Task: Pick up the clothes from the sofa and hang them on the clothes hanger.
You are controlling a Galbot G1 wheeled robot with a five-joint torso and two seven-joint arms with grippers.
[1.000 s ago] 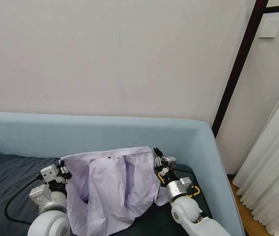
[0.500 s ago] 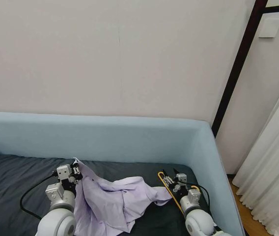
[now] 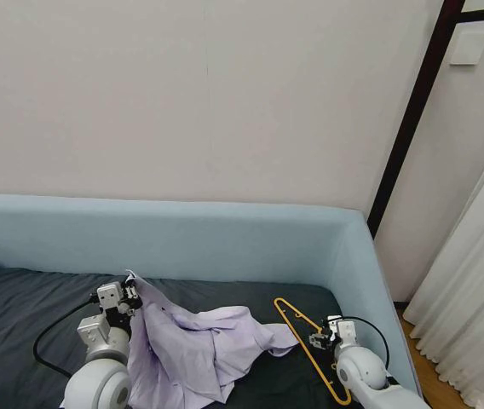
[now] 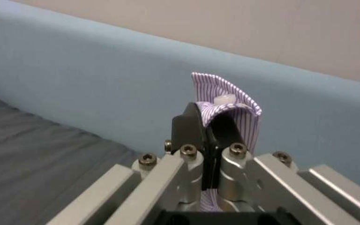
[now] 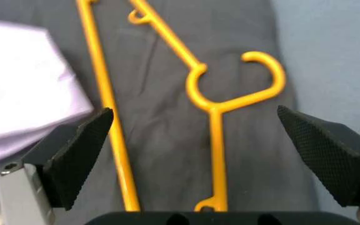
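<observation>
Lilac striped cloth, a shirt (image 3: 199, 345), lies crumpled on the dark seat (image 3: 20, 298) of a pale blue sofa (image 3: 182, 239), towards the near middle. Its near edge is cut off at the bottom of the head view, and its left side is partly hidden behind the robot's left arm. One corner is lifted off the heap at the far left, where the left gripper (image 3: 127, 294) holds it up.

From the left wrist, that gripper (image 4: 208, 117) has its two black fingers (image 4: 189, 126) pinched tight together on a fold of the shirt (image 4: 230, 93). The fold stands up past the fingertips and curls over to one side. A small pale lump sits on it, perhaps a button, but it is too blurred to be sure.

A yellow hanger (image 3: 297, 328) lies flat on the seat, just to the right of the shirt. Its hook is hidden behind the right arm. The right gripper (image 3: 323, 331) is low over the hanger's middle, near the sofa's right arm.

In the right wrist view this gripper (image 5: 200, 157) is spread wide with nothing between its pads (image 5: 80, 154). The hanger (image 5: 108, 108) with its hook lies in the gap below, and a pale edge of the shirt (image 5: 24, 84) sits right beside the long bar. Whether cloth and bar touch is hard to tell.
</observation>
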